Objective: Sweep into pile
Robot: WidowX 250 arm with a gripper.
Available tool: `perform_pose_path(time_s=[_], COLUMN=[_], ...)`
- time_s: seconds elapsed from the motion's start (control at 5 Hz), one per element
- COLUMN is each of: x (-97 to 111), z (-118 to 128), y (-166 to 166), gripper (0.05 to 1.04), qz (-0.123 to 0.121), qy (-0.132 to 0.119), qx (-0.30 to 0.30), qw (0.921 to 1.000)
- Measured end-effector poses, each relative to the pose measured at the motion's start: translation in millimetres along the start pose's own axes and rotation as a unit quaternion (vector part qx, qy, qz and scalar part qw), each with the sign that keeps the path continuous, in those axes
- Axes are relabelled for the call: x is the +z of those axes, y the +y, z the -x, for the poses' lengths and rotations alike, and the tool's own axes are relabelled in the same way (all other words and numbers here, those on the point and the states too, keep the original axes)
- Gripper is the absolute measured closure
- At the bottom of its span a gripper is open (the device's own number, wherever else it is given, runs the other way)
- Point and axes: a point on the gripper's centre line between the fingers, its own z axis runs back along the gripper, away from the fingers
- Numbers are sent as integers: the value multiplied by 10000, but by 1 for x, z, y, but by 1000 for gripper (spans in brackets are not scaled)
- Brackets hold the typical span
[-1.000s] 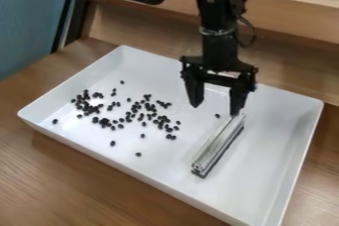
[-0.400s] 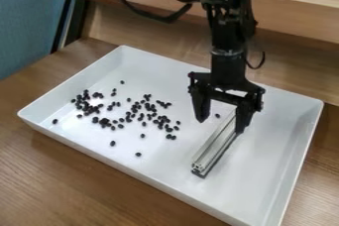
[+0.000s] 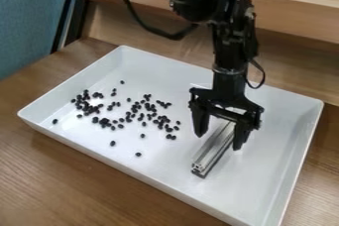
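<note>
Lowered toward the tray's near side since the earlier frames: black two-finger gripper (image 3: 219, 141); beans and bar keep their places. Gripper fingers stand wide apart, straddling the bar's far part; contact cannot be told.

Left to right: blue fabric surface (image 3: 23, 27) at upper left; wooden table (image 3: 66, 180) beneath; white rectangular tray (image 3: 159, 170) with raised walls; small black beans (image 3: 103, 121), loosely scattered in the tray's left half; grooved metal bar (image 3: 209, 154), lying aslant, right of them. One finger stands between beans and bar. Wooden ledge (image 3: 291, 17) behind.

Count: one tray, one bar, one gripper; beans several dozen, too clustered for exact tally.
</note>
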Motion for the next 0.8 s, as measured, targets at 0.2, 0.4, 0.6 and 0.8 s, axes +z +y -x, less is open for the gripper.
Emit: perform_pose_path(time_s=[0.2, 0.4, 0.6, 0.8], x=[-9, -15, -14, -14], z=[-1, -3, -3, -3], y=[1, 0, -2, -2], gripper=[134, 378, 672, 684], qz=[-89, -113, -104, -105], qy=[37, -126, -139, -138], qx=[-45, -150, -185, -261], qw=[9999, 9997, 9997, 9995])
